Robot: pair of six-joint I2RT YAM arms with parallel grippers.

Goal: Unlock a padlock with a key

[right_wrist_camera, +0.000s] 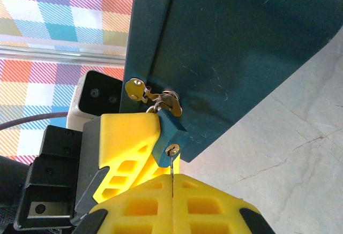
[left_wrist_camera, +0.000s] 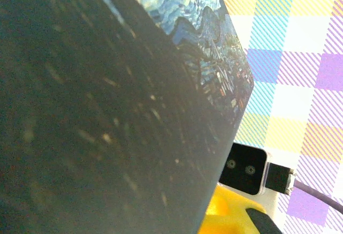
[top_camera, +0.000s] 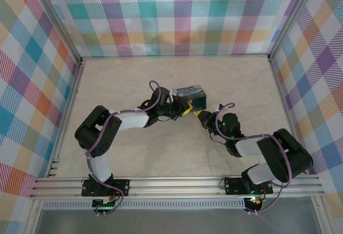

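Padlock: small teal-bodied padlock (right_wrist_camera: 167, 135), hanging off the brass hasp (right_wrist_camera: 142, 90) on the dark side of the box (right_wrist_camera: 241, 46), keyhole end pointing down toward the right wrist camera.

Key: the key (right_wrist_camera: 172, 170) is in the keyhole, and its thin blade runs straight down into the seam between the yellow fingers below it.

Right tool: the right tool (right_wrist_camera: 172, 191) is pinched together on the key. From above it sits just right of the box, aimed up and left at it.

Left tool: the left tool (top_camera: 184, 110) comes in from the left and is tucked right up against the box's near side. One yellow finger (right_wrist_camera: 126, 143) sits touching the padlock's left side. This tool is clamped on something.

Box: lid has a swirly blue night-sky print. It's roughly mid-tabletop, well away from every edge, between the two tools. In the left wrist view its dark side is pretty much in the lens.

Tabletop: pale marbled tabletop (top_camera: 161, 153).

Surroundings: pastel plaid walls (top_camera: 177, 14) on the left, far and right sides.
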